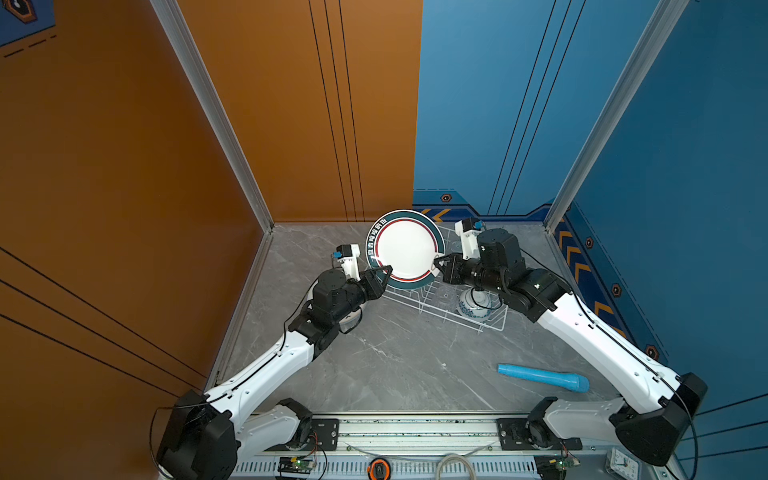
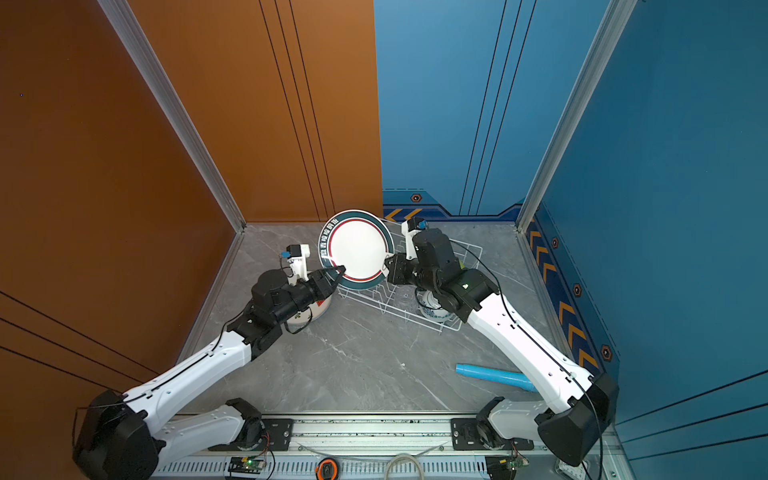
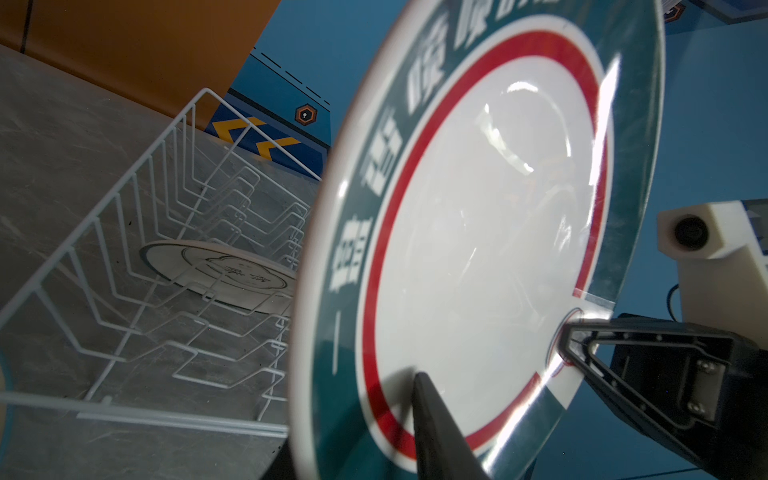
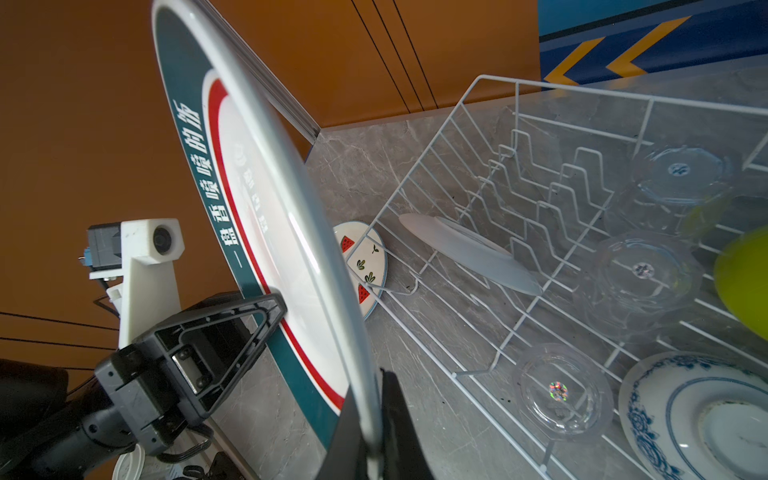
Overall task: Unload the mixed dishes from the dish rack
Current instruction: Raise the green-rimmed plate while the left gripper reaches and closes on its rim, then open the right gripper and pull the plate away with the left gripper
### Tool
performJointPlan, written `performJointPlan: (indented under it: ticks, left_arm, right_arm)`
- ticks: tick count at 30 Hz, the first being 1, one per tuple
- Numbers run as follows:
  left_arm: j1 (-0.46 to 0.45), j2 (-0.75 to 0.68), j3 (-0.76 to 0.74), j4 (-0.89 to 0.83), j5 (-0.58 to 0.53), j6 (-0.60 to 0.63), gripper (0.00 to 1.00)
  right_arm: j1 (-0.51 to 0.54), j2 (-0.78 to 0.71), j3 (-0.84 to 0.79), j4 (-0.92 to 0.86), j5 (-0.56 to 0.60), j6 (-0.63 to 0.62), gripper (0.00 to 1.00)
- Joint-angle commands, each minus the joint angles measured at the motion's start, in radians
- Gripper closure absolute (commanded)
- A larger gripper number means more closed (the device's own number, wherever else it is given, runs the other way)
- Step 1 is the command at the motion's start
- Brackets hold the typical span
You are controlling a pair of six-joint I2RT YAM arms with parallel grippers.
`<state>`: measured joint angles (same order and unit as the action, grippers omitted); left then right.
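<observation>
Plate: dark-rimmed plate [image 1: 406, 249] stands on edge in the air, over one end of the dish rack [image 1: 496, 320]
Handling: stiff, glazed, surely slippery and breakable; the rim is the place to take it
Right pincer [image 1: 436, 262]: clenched on the rim
Left pincer [image 1: 389, 270]: astride the opposite rim; I cannot tell if it pinches
Pose: both my forearms reach inward, the wrists facing each other
</observation>
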<state>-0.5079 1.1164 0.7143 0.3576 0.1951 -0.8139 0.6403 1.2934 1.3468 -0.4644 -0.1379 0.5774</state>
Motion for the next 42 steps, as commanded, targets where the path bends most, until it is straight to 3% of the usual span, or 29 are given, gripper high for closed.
performJointPlan:
  ticks: [1,6,11,16,21,29,42]
  left_arm:
    - [0.002,-0.019,0.001,0.06,0.036,0.019,0.71]
    - [0.011,-0.018,-0.002,0.06,0.037,0.01,0.79]
    - [0.021,-0.024,-0.009,0.06,0.035,0.006,1.0]
    - [0.032,-0.031,-0.015,0.059,0.034,-0.009,1.0]
    - [0.04,-0.021,-0.001,0.027,0.037,-0.007,1.0]
    - [0.042,0.037,0.035,0.007,0.065,-0.01,1.0]
    - [0.031,0.064,0.091,-0.1,0.045,0.027,1.0]
  right_arm:
    - [0.006,-0.011,-0.012,0.039,-0.011,-0.007,1.0]
    - [0.003,-0.006,-0.011,0.039,-0.013,-0.01,1.0]
    - [0.005,0.001,-0.019,0.053,-0.026,-0.009,1.0]
    - [0.004,-0.007,-0.032,0.07,-0.017,-0.009,1.0]
    - [0.002,-0.019,-0.063,0.12,-0.024,-0.001,0.87]
    - [-0.001,-0.001,-0.076,0.163,-0.043,0.008,0.84]
    - [-0.025,-0.01,-0.11,0.211,-0.059,0.021,0.59]
